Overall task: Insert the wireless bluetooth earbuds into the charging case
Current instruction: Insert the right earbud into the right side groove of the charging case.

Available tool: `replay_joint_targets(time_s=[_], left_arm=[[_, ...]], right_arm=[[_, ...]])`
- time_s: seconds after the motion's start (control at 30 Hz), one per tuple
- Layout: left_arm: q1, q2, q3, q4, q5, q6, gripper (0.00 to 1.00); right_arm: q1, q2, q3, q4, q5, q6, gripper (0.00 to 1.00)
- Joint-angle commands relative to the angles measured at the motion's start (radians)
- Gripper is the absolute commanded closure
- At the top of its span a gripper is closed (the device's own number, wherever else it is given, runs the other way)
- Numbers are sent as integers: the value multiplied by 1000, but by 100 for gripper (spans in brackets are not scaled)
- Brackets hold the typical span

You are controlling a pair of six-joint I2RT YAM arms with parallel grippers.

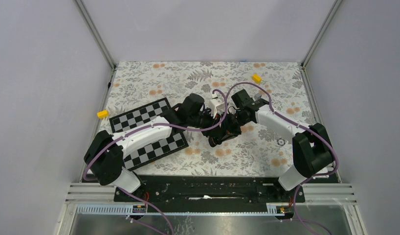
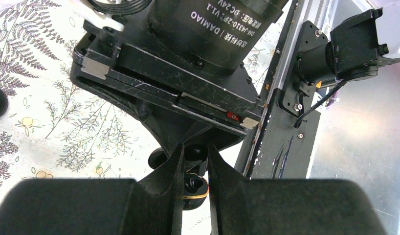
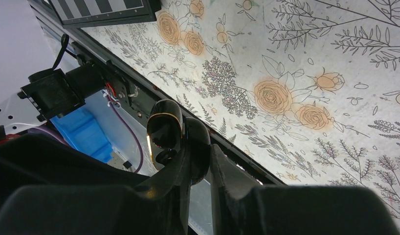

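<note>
Charging case aloft in right claw

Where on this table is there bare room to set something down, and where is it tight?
Free: the far cloth strip along the back wall, left of the far yellow block; the near cloth between checkerboard and silver ring. Tight: mid-table, where left gripper and right gripper meet at the charging case.

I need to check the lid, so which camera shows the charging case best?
Right wrist: the charging case sits glossy and gold-rimmed between the fingers of the right gripper. Left wrist shows only a dark gold-edged sliver, possibly it. The top view cannot resolve it.
</note>
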Motion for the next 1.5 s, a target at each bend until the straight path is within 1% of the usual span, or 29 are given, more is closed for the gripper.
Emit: replay_joint_targets(time_s=[0.0, 0.37, 0.57, 0.83, 1.03, 1.47], left_arm=[[-4, -10, 8, 4, 12, 25, 82], [-2, -35, -23, -3, -42, 32, 83], [-2, -49, -42, 20, -55, 22, 83], [0, -59, -44, -6, -66, 33, 83], [-1, -97, -86, 31, -114, 23, 83], [-1, -89, -110, 73, -103, -8, 83]], right_arm=[[-9, 6, 45, -2, -43, -10, 100], [-28, 13, 47, -3, -49, -15, 100], [-32, 13, 45, 1, -46, -14, 100], [-33, 14, 38, 2, -38, -14, 100], [-34, 14, 44, 3, -36, -11, 100], [-34, 4, 44, 9, -32, -3, 100]])
